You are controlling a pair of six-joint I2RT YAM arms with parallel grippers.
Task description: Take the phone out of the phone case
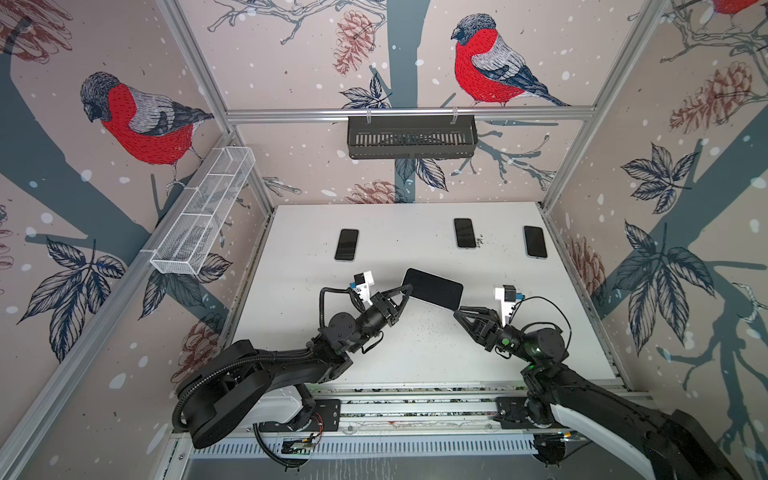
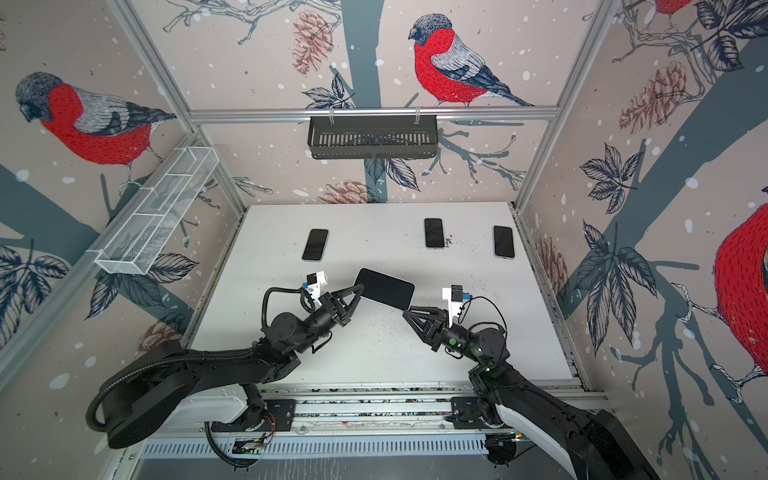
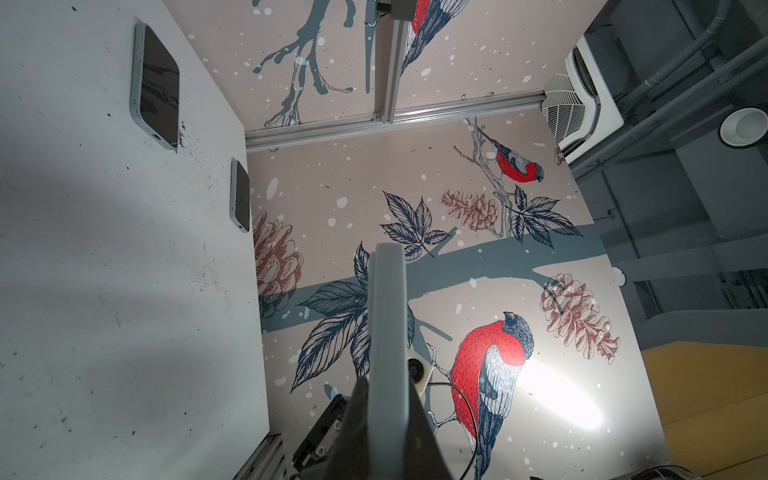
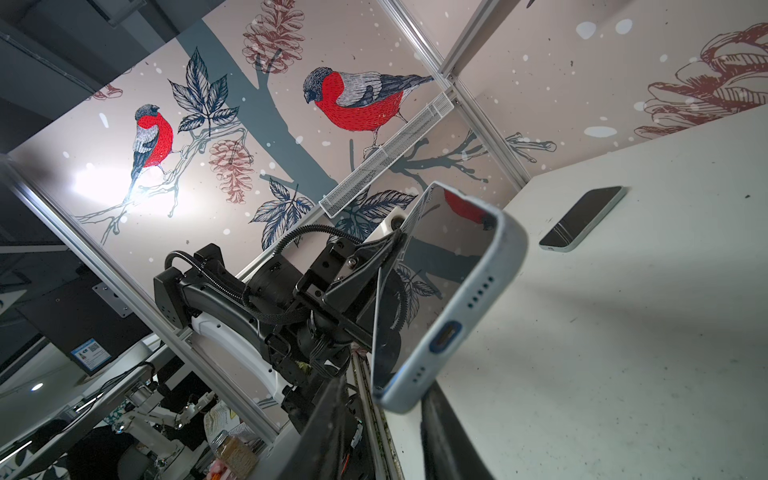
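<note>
The phone (image 1: pixel 434 289) (image 2: pixel 385 287), dark screen up, sits in its pale grey-blue phone case (image 4: pixel 469 291) and is held tilted above the white table (image 1: pixel 415 353). My left gripper (image 1: pixel 409 286) (image 2: pixel 362 286) is shut on one short end of the case; the case's edge (image 3: pixel 386 324) runs out from between its fingers (image 3: pixel 386 382). My right gripper (image 1: pixel 457 309) (image 2: pixel 409 308) (image 4: pixel 386 390) straddles the opposite corner, by the charging port. Its jaws are open: one finger lies close to the case, the other stands off with a gap.
Three other phones (image 1: pixel 347 244) (image 1: pixel 464 232) (image 1: pixel 535 241) lie flat along the far part of the table. A white mesh basket (image 1: pixel 203 212) hangs on the left wall, a black basket (image 1: pixel 411 137) on the back rail. Dark specks dot the tabletop.
</note>
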